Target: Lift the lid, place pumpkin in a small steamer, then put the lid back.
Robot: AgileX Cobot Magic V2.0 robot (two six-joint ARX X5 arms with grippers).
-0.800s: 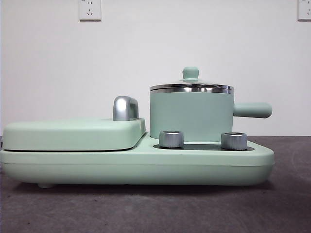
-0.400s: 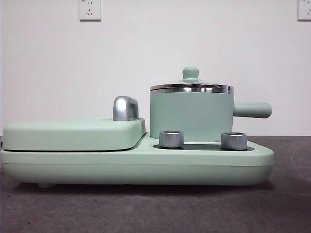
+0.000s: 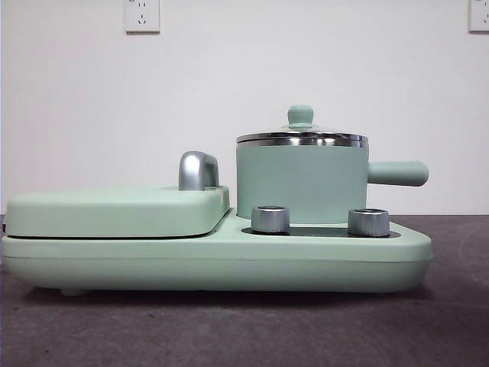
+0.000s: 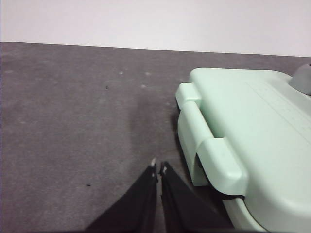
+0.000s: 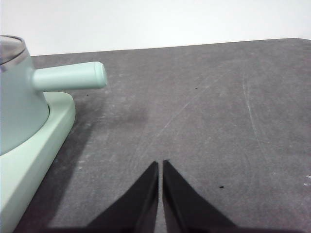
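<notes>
Left gripper point(image 4: 158, 167): your jaws are pressed together, pinching nothing, hanging over bare grey table point(image 4: 73, 121). Just beside the tips, on the side toward the appliance, you have the hinged end of the flat wide cover point(image 4: 252, 126) on the mint-green base unit point(image 3: 214, 260); no contact between them. A sliver of the cover's chrome handle point(image 3: 198, 170) shows at the far edge of that wrist view.

Moving right along the front view: beyond the handle, the small steamer point(image 3: 302, 183) stands upright on the base unit, behind two chrome dials point(image 3: 270, 219). Lid point(image 3: 301, 136) sits closed on its rim, mint knob up. Side handle point(image 3: 397, 173) points away from the cover.

Right gripper point(image 5: 161, 167): your jaws are also pressed together, empty, over open table. Steamer and its side handle lie well apart from the tips, off to one side and farther out.

Pumpkin: not visible in any view.
</notes>
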